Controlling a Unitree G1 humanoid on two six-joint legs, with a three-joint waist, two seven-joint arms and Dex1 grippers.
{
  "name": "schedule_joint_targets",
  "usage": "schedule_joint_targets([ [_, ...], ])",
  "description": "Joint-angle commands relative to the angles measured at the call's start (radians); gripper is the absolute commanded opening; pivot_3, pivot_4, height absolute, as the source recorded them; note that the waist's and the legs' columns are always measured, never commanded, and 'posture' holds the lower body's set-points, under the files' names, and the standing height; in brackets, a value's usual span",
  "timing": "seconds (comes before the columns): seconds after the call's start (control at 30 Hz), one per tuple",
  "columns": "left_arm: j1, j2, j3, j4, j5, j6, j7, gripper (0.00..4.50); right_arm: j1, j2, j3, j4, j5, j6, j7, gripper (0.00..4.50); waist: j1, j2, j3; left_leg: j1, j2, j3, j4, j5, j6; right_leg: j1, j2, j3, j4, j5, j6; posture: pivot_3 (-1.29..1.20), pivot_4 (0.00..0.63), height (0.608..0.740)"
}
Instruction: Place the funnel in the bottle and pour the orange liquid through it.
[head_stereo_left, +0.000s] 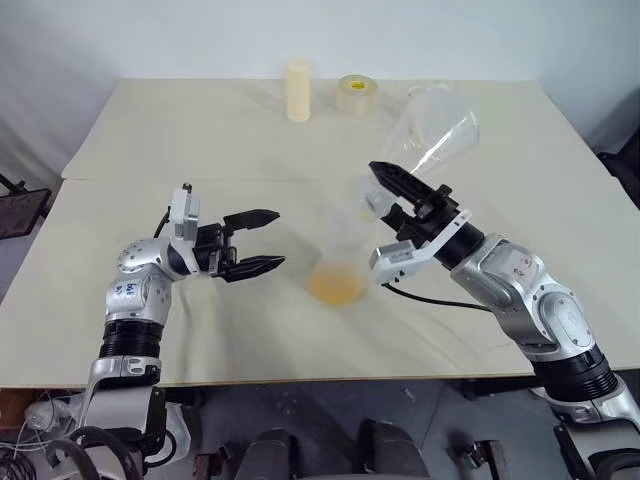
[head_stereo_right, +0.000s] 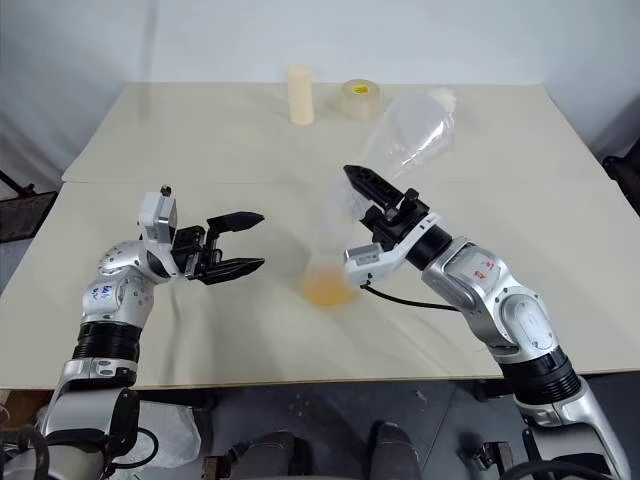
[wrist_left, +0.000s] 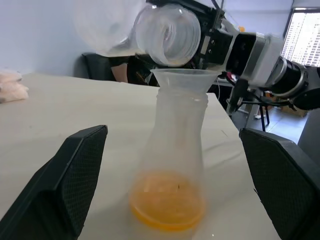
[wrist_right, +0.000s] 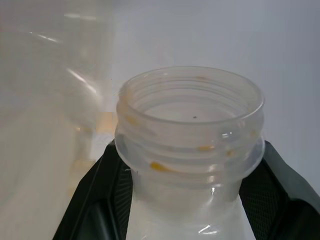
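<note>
We see the funnel (wrist_left: 181, 80) already seated in the neck of the bottle (wrist_left: 173, 150), which stands on the surface (head_stereo_left: 200, 140) between the two arms. The orange liquid (wrist_left: 167, 205) lies pooled in the bottle's base, so we judge the pour essentially done.

The right claw (head_stereo_left: 392, 182) is pinched on the neck of a clear pouring flask (head_stereo_left: 432, 130), tipped with its threaded mouth over the funnel; only a few orange drops cling to its rim in the right wrist view, and it looks empty to us.

The left claw (head_stereo_left: 262, 240) is spread wide, its fingertips just short of the bottle and not touching it.

What is left, as we read it, is righting the flask and setting it down. A cream cylinder (head_stereo_left: 298, 90) and a tape roll (head_stereo_left: 356, 94) sit close together at the far edge.
</note>
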Motion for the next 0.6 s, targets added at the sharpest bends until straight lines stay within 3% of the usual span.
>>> schedule_joint_targets([
  [0.03,-0.028,0.002,0.004,-0.003,0.001,-0.013,-0.002,4.50,0.012,0.109,-0.128,-0.119,0.218,0.241,0.093,2.46,0.000,0.000,0.000,0.000,0.000,0.000,0.000,0.000,0.000,0.000,0.000,0.000,0.000,0.000,0.000,0.00,0.150,0.740],
  [0.13,-0.030,0.008,0.003,-0.005,0.002,-0.007,-0.001,4.50,0.023,0.249,-0.263,-0.167,0.449,0.501,0.142,2.46,0.003,0.000,0.000,0.000,0.000,-0.001,0.001,0.000,0.000,0.000,0.000,0.000,0.001,0.000,0.000,0.00,0.150,0.740],
  [0.33,-0.027,0.025,-0.005,-0.007,0.038,0.008,0.055,4.50,0.014,0.375,-0.545,-0.159,0.791,0.812,0.103,2.46,0.003,0.000,0.000,0.000,-0.002,-0.002,0.000,0.000,0.000,0.001,0.000,0.000,0.001,0.000,0.000,0.00,0.150,0.740],
  [0.5,-0.032,0.036,-0.002,-0.009,0.065,0.024,0.110,4.50,0.053,0.389,-0.658,-0.097,0.948,0.829,0.087,2.46,-0.003,0.001,0.000,0.001,-0.002,-0.001,-0.002,0.000,0.000,0.000,0.000,0.000,0.002,0.000,0.000,0.00,0.150,0.740],
  [0.6,-0.042,0.045,-0.001,-0.015,0.077,0.072,0.165,4.50,0.080,0.372,-0.656,-0.068,0.983,0.810,0.081,2.46,-0.002,0.001,0.000,0.001,-0.002,-0.001,-0.002,0.000,0.000,0.000,0.000,0.001,0.002,0.000,0.000,0.00,0.150,0.740],
])
